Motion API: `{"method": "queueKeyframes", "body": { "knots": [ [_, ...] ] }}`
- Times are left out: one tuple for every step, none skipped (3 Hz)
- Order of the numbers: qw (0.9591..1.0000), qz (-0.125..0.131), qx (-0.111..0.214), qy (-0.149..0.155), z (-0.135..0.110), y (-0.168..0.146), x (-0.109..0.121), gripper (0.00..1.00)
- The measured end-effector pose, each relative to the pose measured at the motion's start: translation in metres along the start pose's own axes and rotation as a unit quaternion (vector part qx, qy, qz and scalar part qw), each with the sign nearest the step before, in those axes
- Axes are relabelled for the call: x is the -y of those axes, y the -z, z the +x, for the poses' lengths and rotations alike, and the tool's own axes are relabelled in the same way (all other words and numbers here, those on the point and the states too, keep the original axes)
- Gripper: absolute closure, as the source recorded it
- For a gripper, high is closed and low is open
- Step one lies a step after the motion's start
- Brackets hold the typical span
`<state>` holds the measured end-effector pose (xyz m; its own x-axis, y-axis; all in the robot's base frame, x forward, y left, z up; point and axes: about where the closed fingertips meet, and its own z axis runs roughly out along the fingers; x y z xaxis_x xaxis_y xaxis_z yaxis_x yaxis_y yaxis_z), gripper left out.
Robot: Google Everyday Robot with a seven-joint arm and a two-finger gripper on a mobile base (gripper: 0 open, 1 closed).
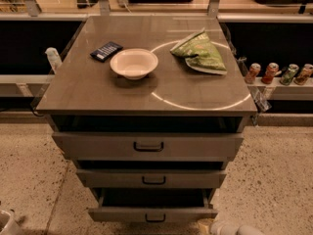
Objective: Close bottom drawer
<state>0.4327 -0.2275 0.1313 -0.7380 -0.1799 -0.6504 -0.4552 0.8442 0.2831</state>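
- Pale rounded object (6, 223): on the speckled floor, well to the left of the cabinet (146, 89) and low at the frame's corner; I cannot tell what it is.
- Pale bottle (53, 58): just beside the cabinet's left edge, standing upright.
- Dark flat device (106, 51): on the cabinet top, left rear part, lying flat.
- White bowl (133, 63): on the cabinet top, left of its centre, upright, near the dark device but apart from it.
- Top drawer (148, 146): highest of the cabinet's three, with a dark loop handle at its middle.
- Middle drawer (152, 179): directly under the top drawer in the cabinet front.
- Bottom drawer (152, 213): lowest in the cabinet, standing pulled out, its dark interior showing behind the flat front; a small dark loop handle sits at the front's middle.
- Green bag (199, 53): on the cabinet top, right rear part, crumpled and lying flat.
- My gripper (215, 226): low at the cabinet's front right, just beside the bottom drawer's right corner; it is shut, but I cannot tell whether it touches the drawer.
- Cans (279, 73): four in a row on a ledge to the right of the cabinet, upright.
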Motion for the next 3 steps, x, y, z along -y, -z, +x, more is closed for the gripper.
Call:
{"method": "queueKeyframes", "body": {
  "knots": [
    [0.9991, 0.041, 0.006, 0.01, -0.002, -0.007, 0.015, 1.0],
    [0.997, 0.068, 0.025, 0.028, -0.017, -0.018, 0.028, 1.0],
    [0.9949, 0.075, 0.051, 0.045, -0.039, -0.029, 0.034, 1.0]
  ]
}}
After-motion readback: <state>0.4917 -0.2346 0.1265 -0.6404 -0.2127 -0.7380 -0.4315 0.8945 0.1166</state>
